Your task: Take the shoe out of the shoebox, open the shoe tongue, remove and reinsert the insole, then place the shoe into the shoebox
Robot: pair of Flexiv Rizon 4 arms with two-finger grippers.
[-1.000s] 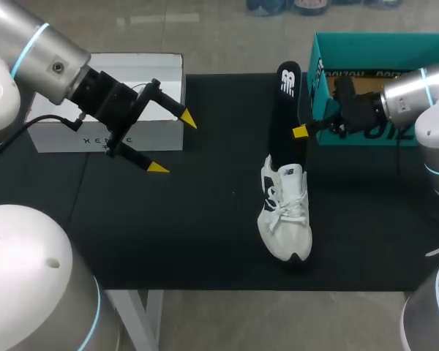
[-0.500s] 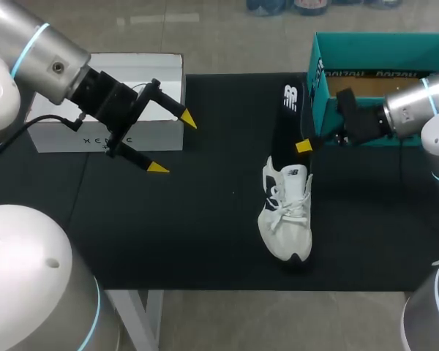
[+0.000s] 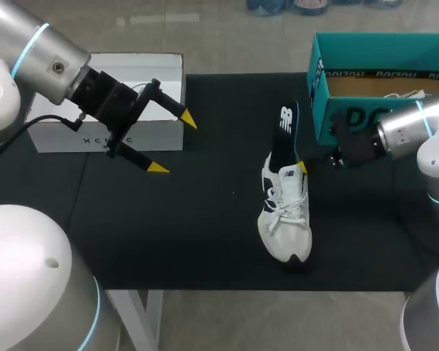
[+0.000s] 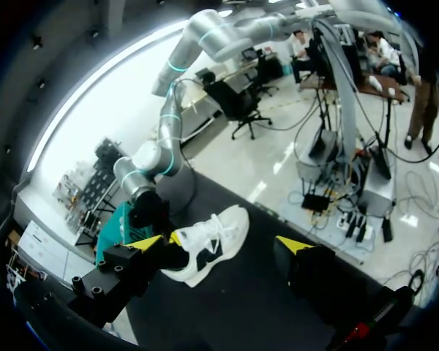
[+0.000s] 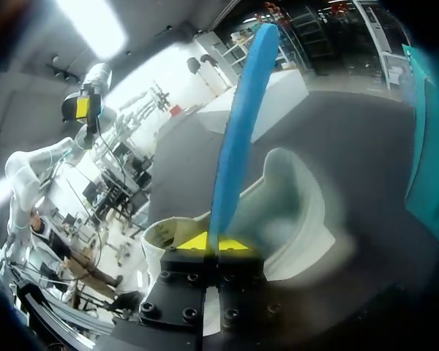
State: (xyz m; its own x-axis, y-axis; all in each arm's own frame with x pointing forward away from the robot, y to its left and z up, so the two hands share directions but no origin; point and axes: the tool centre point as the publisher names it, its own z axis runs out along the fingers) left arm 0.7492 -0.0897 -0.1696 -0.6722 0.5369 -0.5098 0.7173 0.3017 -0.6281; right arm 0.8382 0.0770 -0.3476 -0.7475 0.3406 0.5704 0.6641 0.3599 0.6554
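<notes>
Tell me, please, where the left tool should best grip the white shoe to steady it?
Probably grip the shoe at its forefoot, across the laces, coming down from above. It stands on its sole with the toe toward the robot, and its heel opening is taken up by the insole pinched in the right tool.

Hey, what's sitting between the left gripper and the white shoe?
Nothing. The head view shows only bare black mat between the left gripper and the shoe.

Left end effector [image 3: 173,144] fingers spread; right end effector [image 3: 301,167] pinching insole [image 3: 284,135].
</notes>
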